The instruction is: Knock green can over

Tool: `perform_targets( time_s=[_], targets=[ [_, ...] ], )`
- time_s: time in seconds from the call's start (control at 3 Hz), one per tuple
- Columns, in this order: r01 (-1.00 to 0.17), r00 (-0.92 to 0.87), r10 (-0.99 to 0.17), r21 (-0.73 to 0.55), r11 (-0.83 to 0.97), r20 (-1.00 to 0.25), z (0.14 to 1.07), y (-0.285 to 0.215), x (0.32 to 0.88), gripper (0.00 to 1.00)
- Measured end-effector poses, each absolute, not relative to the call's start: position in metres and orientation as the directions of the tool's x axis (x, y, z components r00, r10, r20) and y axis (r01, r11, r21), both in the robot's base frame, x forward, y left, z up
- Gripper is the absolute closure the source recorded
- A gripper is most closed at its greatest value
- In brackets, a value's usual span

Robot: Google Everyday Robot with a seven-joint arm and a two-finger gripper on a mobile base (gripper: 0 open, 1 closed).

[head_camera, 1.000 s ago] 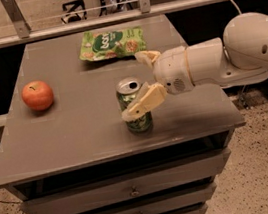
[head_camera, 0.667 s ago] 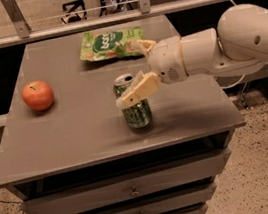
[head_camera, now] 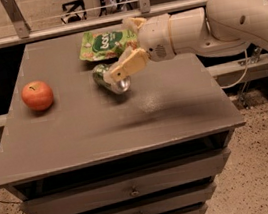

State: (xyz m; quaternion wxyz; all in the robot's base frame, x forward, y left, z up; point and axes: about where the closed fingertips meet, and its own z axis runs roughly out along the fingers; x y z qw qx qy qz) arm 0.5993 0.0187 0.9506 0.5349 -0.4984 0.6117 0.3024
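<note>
Green can [head_camera: 103, 77]: lying on its side near the middle of the table [head_camera: 174, 107], silver end facing 4 o'clock.
Gripper [head_camera: 123, 50]: at the can's 1 o'clock, spread wide, holding nothing.
Snack bag [head_camera: 104, 44]: can's 12 o'clock.
Apple [head_camera: 37, 95]: can's 9 o'clock.

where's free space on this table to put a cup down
Free: the front strip of the table, and its right side beneath the arm. Crowded: back centre, where snack bag, tipped green can and open gripper bunch. Apple sits left.
</note>
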Motion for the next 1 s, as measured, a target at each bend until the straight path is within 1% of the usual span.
perform_targets(
  time_s=[0.33, 0.67, 1.0],
  targets=[
    [-0.941, 0.041, -0.281, -0.132, 0.312, -0.959, 0.936, 0.01, 0.6, 0.0],
    [-0.951, -0.003, -0.289, -0.086, 0.297, -0.957, 0.906, -0.015, 0.596, 0.0],
    [-0.958, -0.02, -0.309, -0.071, 0.279, -0.951, 0.882, -0.045, 0.592, 0.0]
  ],
)
